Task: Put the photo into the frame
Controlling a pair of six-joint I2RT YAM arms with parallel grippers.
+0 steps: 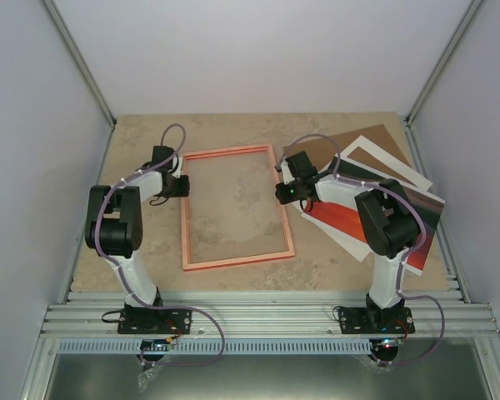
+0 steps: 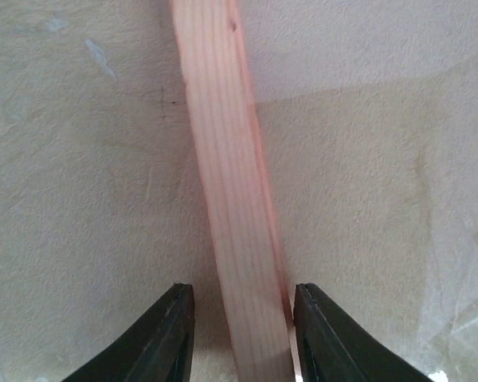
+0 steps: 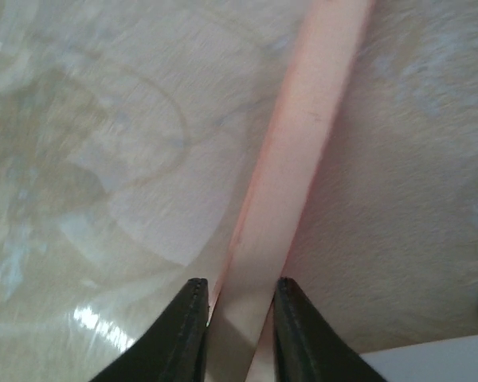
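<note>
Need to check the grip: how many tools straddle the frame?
2: the left tool straddles the frame at its left rail, the right tool at its right rail.

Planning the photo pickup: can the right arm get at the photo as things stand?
Probably not yet. The right gripper is clamped on the right rail of the frame. The photo lies flat just beside it, partly under that arm, so reach looks fine once it lets go.

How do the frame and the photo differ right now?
The frame lies mid-table; the photo sits at the right, partly under the right arm among other sheets. The frame is an open pale-orange outline; the photo a solid red-orange print. Both lie flat.
</note>
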